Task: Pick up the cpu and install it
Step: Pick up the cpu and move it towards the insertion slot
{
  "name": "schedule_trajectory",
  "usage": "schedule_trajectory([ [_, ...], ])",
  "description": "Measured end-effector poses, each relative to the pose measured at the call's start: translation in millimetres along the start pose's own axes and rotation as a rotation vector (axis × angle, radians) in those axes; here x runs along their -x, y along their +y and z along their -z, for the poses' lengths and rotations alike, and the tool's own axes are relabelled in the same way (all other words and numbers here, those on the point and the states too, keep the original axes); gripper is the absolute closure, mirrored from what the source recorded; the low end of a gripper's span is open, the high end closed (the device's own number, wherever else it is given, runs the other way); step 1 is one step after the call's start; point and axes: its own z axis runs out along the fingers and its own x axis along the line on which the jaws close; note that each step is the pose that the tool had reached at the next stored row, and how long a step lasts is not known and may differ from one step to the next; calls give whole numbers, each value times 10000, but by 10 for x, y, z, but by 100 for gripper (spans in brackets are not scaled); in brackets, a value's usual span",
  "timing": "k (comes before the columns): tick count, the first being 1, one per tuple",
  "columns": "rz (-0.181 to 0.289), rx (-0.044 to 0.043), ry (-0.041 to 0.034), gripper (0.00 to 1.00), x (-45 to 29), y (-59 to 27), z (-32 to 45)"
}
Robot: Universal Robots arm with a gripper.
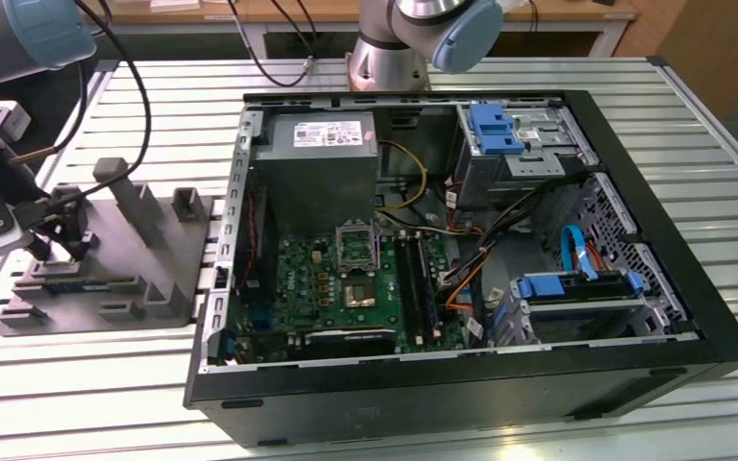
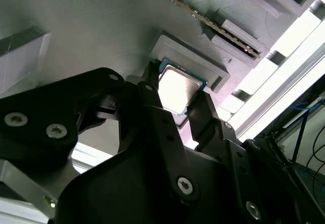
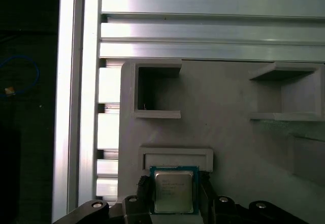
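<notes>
Slatted aluminium table [image 1: 715, 125] carries everything.

Open black computer case [image 1: 472, 394] lies on its side, taking up the middle and the exterior view's right. Inside it, a grey power supply [image 1: 324, 163] sits at the far side. A green motherboard [image 1: 331, 288] sits nearer. Drive bays with blue clips are toward the exterior view's right.

Arm [image 1: 421, 29]: its base stands at the far edge of the table behind the case. Its upper links reach across to the exterior view's left.

Grey moulded tray [image 1: 151, 279] with upright posts lies on the table, just beside the case on the exterior view's left. In the second wrist view a thin circuit strip [image 2: 203, 18] stands edge-on in one of its slots.

Gripper [image 1: 55, 245] hangs low over the tray's left part, well apart from the case.

The cpu [image 3: 174, 191] is a small square with a silvery top and a blue-green rim. It sits at a raised rectangular frame [image 3: 176, 158] on the tray. In both wrist views the black fingers [image 2: 152, 107] are set narrow. One is beside each of two opposite edges of the chip, closing on it. Cannot tell whether the chip is resting on the tray or just lifted off it.
</notes>
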Motion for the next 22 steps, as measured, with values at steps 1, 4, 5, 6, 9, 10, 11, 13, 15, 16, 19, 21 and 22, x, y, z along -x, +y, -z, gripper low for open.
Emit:
schedule_trajectory([
  [1,0,1,-1,53,0,0,0],
  [4,0,2,-3,53,0,0,0],
  [5,0,2,-4,53,0,0,3],
  [6,0,1,-2,53,0,0,9],
  [9,0,1,-1,53,0,1,32],
  [10,0,1,-1,53,0,2,41],
  [11,0,1,-1,53,0,2,51],
  [13,0,1,-2,53,0,3,74],
  [15,0,1,-1,53,0,4,103],
  [16,-1,1,-1,53,0,5,116],
  [19,0,1,1,53,0,7,160],
  [21,0,2,-1,53,1,7,165],
  [22,-1,2,-2,53,1,7,165],
])
